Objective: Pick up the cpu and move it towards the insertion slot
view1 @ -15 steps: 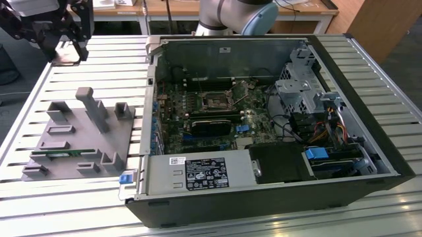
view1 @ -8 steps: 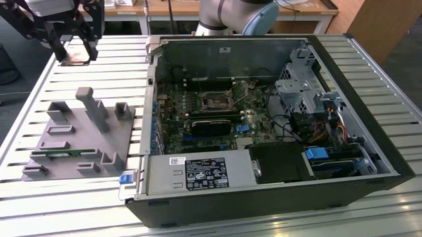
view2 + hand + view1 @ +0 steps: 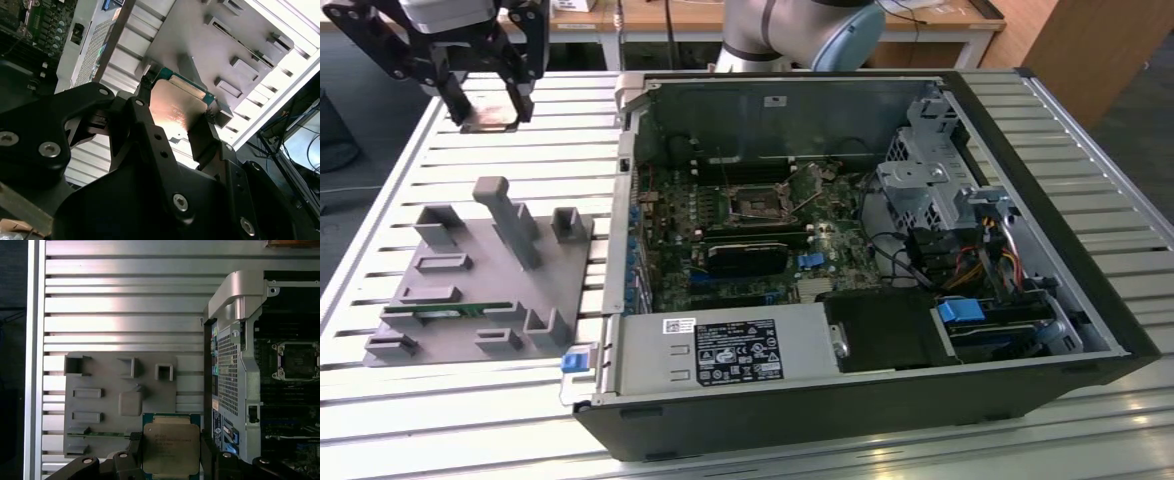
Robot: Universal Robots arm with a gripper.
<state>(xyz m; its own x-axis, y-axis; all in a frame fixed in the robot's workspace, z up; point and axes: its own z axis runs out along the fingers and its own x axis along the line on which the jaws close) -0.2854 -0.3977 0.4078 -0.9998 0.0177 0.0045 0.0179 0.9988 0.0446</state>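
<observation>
My gripper (image 3: 490, 104) hangs above the slatted table at the exterior view's far left, beyond the grey holder (image 3: 480, 270). It is shut on the cpu (image 3: 491, 114), a small flat square chip with a silvery top, pinched by two opposite edges. In the first wrist view the cpu (image 3: 171, 447) sits between the black fingers (image 3: 134, 452), over the holder's (image 3: 120, 405) edge. The second wrist view shows the cpu's (image 3: 175, 107) shiny face and green rim. The insertion slot (image 3: 754, 200), a square metal-framed socket, lies inside the open computer case, well to the exterior view's right of the gripper; it also appears in the first wrist view (image 3: 295, 360).
A green memory stick (image 3: 460, 310) lies in the holder's near side. The case's upright metal side wall (image 3: 624, 180) stands between gripper and motherboard. A long black card (image 3: 747, 258) sits below the socket. Drive cages and cables (image 3: 947, 220) crowd the case's right part. The arm's base (image 3: 801, 30) stands behind the case.
</observation>
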